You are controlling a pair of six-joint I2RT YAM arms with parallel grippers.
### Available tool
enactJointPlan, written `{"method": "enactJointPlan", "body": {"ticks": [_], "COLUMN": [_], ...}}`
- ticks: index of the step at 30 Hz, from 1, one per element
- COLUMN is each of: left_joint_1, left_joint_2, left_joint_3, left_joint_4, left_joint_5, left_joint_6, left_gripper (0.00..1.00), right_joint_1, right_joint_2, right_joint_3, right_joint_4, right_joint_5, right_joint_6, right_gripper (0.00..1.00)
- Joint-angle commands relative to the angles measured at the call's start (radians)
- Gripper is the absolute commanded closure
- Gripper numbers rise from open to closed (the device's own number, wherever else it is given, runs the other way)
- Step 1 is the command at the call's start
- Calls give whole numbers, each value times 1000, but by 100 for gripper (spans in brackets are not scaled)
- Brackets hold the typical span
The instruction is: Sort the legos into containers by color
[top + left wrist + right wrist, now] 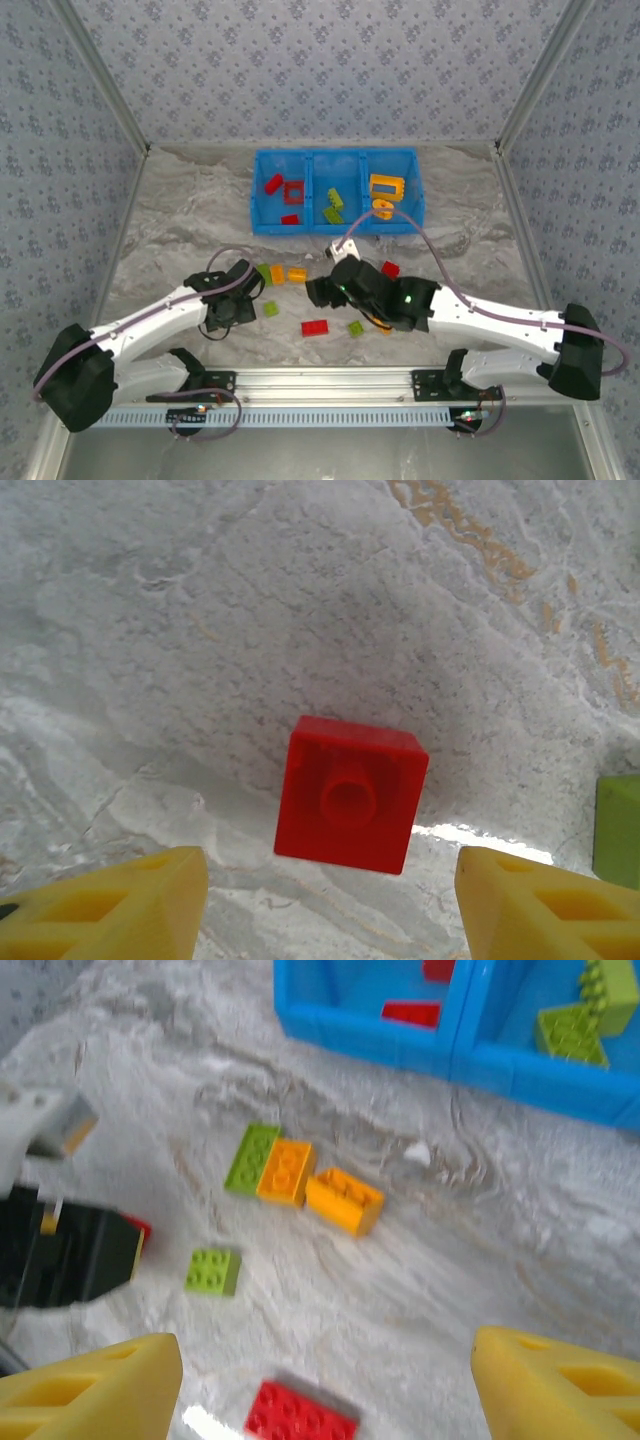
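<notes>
Top camera looks down from behind — wrist cameras see its table (180, 215) close-up.

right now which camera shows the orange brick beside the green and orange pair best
The right wrist view: the orange brick sits large near mid-frame, just right of the green and orange pair. The top view shows it too, but only as a tiny orange patch between the arms.
</notes>
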Motion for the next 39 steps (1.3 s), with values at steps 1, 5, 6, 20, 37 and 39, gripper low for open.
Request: {"method": "enactJointPlan", "body": {"ticks": [1, 5, 6, 20, 37, 39], "left_joint_1": [35, 66, 69, 71, 174, 197], "left_joint_2": [29, 61, 67, 21, 733, 806], "left_joint_3": [-31, -50, -49, 121, 943, 1014], "left_joint_4": [64, 115, 114, 76, 91, 82], "left_joint_5": [29, 35, 35, -12, 91, 110], "left_joint_6": [61, 97, 104, 190, 431, 447], "left_gripper": [36, 48, 52, 75, 74, 73], "right_joint_1": [31, 52, 55, 62, -35, -34], "right_joint_2": [-66, -80, -81, -85, -81, -87], "right_joint_3": [-43, -57, -54, -21, 72, 72], "right_joint_4": [7, -8, -8, -24, -172, -192], "right_joint_5": [34, 53, 58, 116, 265, 272], "right_joint_6": [46, 83, 83, 93, 199, 210], "right_gripper": [22, 23, 23, 25, 24, 25]}}
